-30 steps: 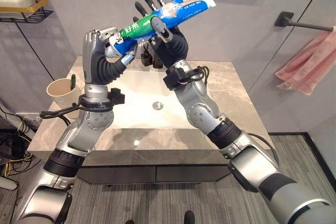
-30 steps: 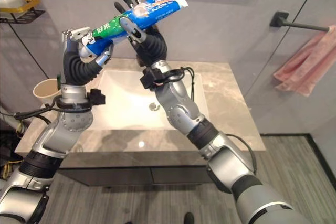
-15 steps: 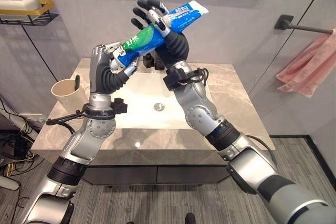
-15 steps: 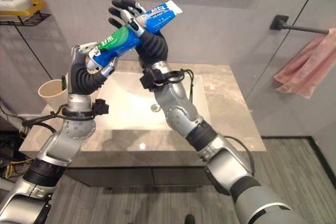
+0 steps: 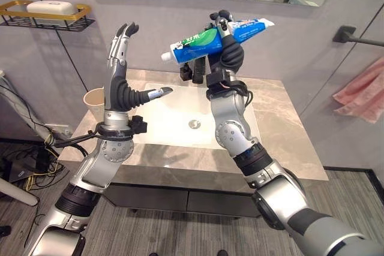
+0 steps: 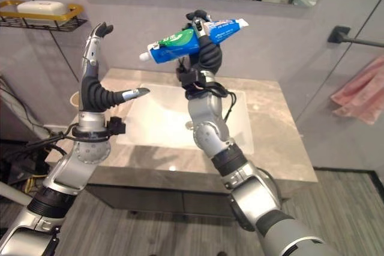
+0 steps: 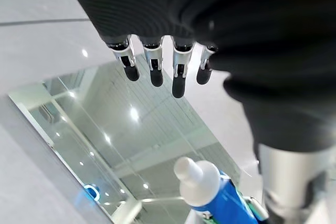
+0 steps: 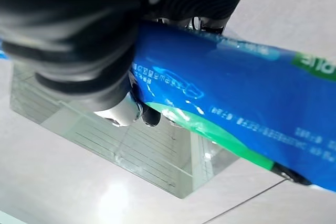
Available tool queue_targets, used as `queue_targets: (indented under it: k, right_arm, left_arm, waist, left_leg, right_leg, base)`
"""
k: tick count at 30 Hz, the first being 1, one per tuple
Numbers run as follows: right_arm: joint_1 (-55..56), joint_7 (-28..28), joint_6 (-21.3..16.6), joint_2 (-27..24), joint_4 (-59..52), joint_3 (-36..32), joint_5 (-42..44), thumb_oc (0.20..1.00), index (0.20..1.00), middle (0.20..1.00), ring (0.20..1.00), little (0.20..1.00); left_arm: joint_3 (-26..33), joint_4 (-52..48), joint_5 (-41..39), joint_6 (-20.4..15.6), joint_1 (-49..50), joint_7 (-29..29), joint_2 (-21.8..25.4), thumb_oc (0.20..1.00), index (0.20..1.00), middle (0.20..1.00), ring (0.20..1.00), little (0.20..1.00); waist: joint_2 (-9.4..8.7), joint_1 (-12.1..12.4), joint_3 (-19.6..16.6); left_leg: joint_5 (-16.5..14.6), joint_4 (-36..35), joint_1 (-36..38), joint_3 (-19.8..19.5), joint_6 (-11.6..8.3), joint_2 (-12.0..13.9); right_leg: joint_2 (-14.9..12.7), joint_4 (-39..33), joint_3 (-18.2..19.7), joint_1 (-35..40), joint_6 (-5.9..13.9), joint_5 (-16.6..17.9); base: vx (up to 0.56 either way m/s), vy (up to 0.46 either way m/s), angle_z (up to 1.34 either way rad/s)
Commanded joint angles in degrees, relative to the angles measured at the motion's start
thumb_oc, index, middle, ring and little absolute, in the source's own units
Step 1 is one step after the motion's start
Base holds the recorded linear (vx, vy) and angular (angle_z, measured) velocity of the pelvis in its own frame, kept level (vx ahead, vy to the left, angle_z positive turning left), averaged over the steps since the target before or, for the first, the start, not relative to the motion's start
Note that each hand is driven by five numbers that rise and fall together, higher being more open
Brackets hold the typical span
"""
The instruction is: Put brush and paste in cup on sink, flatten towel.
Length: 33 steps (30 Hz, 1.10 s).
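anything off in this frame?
Towel hangs bunched and lopsided off the rail, not flat. Toothpaste is held high over the sink in the right hand; left hand open, empty.

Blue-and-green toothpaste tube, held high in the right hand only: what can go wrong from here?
1. The blue-and-green toothpaste tube is held near its middle by the right hand, high above the white sink basin. If the grip slips, it likely drops into the basin.
2. The beige cup sits behind the left forearm, and the open left hand is raised beside it. A careless arm move could knock it over.
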Motion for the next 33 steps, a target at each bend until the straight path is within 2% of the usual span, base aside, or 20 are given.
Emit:
queue_targets:
  k: [1, 5, 6, 7, 8, 10, 11, 16, 21, 22, 27, 33]
  right_arm:
    - [-5.0, -0.8, -4.3, 0.6, -0.8, -4.7, -4.5, 0.2, 0.2, 0.2, 0.2, 0.2]
    - [-5.0, -1.5, -4.2, -1.4, -0.9, -5.0, -6.0, 0.2, 0.2, 0.2, 0.2, 0.2]
    - [-5.6, -1.9, -3.4, -3.6, -0.1, -5.4, -7.4, 0.2, 0.2, 0.2, 0.2, 0.2]
    - [-5.6, -1.9, -3.4, -3.6, -0.1, -5.4, -7.4, 0.2, 0.2, 0.2, 0.2, 0.2]
    - [-6.0, -1.7, -2.4, -5.4, 1.3, -4.6, -8.5, 0.2, 0.2, 0.2, 0.2, 0.2]
    - [-6.4, -1.7, -1.6, -6.6, 1.7, -4.1, -9.4, 0.2, 0.2, 0.2, 0.2, 0.2]
    - [-7.4, -2.0, -0.5, -8.8, 3.3, -3.5, -10.9, 0.2, 0.2, 0.2, 0.2, 0.2]
    - [-10.9, -2.7, 1.2, -13.8, 8.0, -4.1, -13.0, 0.2, 0.2, 0.2, 0.2, 0.2]
    - [-13.8, -2.9, 1.9, -16.6, 12.0, -4.0, -14.8, 0.2, 0.2, 0.2, 0.2, 0.2]
    - [-15.1, -2.9, 2.6, -18.0, 13.6, -3.5, -16.2, 0.2, 0.2, 0.2, 0.2, 0.2]
    - [-16.7, -2.5, 3.7, -20.4, 15.6, -2.7, -18.1, 0.2, 0.2, 0.2, 0.2, 0.2]
    - [-17.9, -2.6, 5.1, -21.6, 16.3, -0.9, -20.6, 0.2, 0.2, 0.2, 0.2, 0.2]
  left_arm:
    - [2.5, -3.4, -0.9, -2.0, 2.4, 2.5, 4.0, 1.0, 1.0, 1.0, 1.0, 1.0]
    - [5.4, -5.3, -1.9, -3.0, 7.1, 2.4, 5.5, 1.0, 1.0, 1.0, 1.0, 1.0]
    - [7.7, -5.4, -4.7, -4.5, 11.5, 1.7, 6.3, 1.0, 1.0, 1.0, 1.0, 1.0]
    - [8.0, -5.7, -4.9, -4.5, 11.8, 1.5, 6.4, 1.0, 1.0, 1.0, 1.0, 1.0]
    - [10.7, -4.8, -6.9, -5.0, 14.5, 1.6, 6.9, 1.0, 1.0, 1.0, 1.0, 1.0]
    - [11.7, -3.8, -8.6, -5.5, 16.0, 1.2, 6.9, 1.0, 1.0, 1.0, 1.0, 1.0]
    - [14.2, -1.8, -11.2, -6.1, 18.8, 0.8, 7.0, 1.0, 1.0, 1.0, 1.0, 1.0]
    - [16.9, 1.7, -16.5, -7.8, 23.7, -2.6, 7.8, 1.0, 1.0, 1.0, 1.0, 1.0]
    - [16.4, 6.6, -21.0, -8.4, 25.9, -6.2, 7.8, 1.0, 1.0, 1.0, 1.0, 1.0]
    - [15.9, 11.1, -24.4, -7.7, 27.6, -8.0, 6.5, 1.0, 1.0, 1.0, 1.0, 1.0]
    - [15.2, 20.6, -28.1, -5.4, 29.5, -10.3, 3.4, 1.0, 1.0, 1.0, 1.0, 1.0]
    - [14.2, 25.4, -30.2, -4.4, 29.6, -11.9, 1.4, 1.0, 1.0, 1.0, 1.0, 1.0]
  waist:
    - [-4.07, 2.6, -1.7]
    - [-4.67, 4.1, -1.2]
    - [-5.19, 6.0, -0.7]
    - [-5.2, 5.8, -0.7]
    - [-5.72, 7.0, -0.5]
    - [-5.89, 7.4, -0.4]
    - [-6.33, 8.8, -0.2]
    - [-6.79, 10.9, 0.2]
    - [-7.03, 12.2, 0.8]
    - [-7.02, 13.1, 1.1]
    - [-7.19, 14.0, 1.5]
    - [-7.84, 14.6, 1.9]
  left_leg:
    - [-0.6, 0.3, -0.9, -2.0, 2.65, -2.8]
    - [-0.3, 0.3, -2.0, -3.8, 2.67, -3.2]
    - [0.0, 0.3, -2.8, -5.0, 2.78, -3.5]
    - [0.1, 0.3, -2.9, -5.2, 2.79, -3.5]
    - [0.3, 0.3, -3.6, -6.2, 2.83, -3.9]
    - [0.4, 0.3, -4.0, -6.7, 2.92, -4.2]
    - [0.7, 0.3, -4.6, -7.6, 2.96, -4.6]
    - [1.1, 0.3, -6.1, -9.9, 3.29, -5.7]
    - [1.7, 0.3, -7.4, -11.6, 3.52, -6.8]
    - [1.6, 0.3, -7.8, -12.3, 3.5, -7.1]
    - [2.3, 0.3, -9.1, -13.4, 4.05, -8.1]
    - [2.4, 0.3, -9.8, -14.3, 4.37, -8.6]
  right_leg:
    - [-7.0, 0.0, -0.8, 3.2, 4.36, 0.7]
    - [-7.4, 0.0, -2.4, 3.7, 4.25, 0.6]
    - [-7.6, 0.0, -3.5, 4.0, 4.31, 0.6]
    - [-7.7, 0.0, -3.6, 4.0, 4.33, 0.6]
    - [-7.9, 0.0, -4.6, 4.2, 4.46, 0.7]
    - [-8.0, 0.0, -5.1, 4.3, 4.57, 0.8]
    - [-8.4, 0.0, -6.1, 4.5, 4.75, 1.0]
    - [-9.2, 0.0, -8.1, 5.1, 5.16, 1.3]
    - [-10.0, 0.0, -9.8, 5.5, 5.61, 1.9]
    - [-10.2, 0.0, -10.7, 5.9, 5.8, 1.9]
    - [-10.8, 0.0, -11.7, 5.6, 6.26, 3.2]
    - [-11.0, 0.0, -12.3, 5.6, 6.55, 3.9]
  base:
    - [-0.02, 0.002, 0.32]
    - [-0.02, 0.002, 0.34]
    - [-0.02, -0.001, 0.28]
    - [-0.02, 0.004, 0.26]
    - [0.0, 0.007, 0.29]
    - [0.0, 0.007, 0.42]
    - [0.01, 0.009, 0.36]
    - [0.01, 0.01, 0.34]
    - [0.0, 0.025, 0.19]
    - [0.0, 0.021, 0.23]
    - [0.0, 0.025, 0.16]
    - [0.0, 0.016, 0.12]
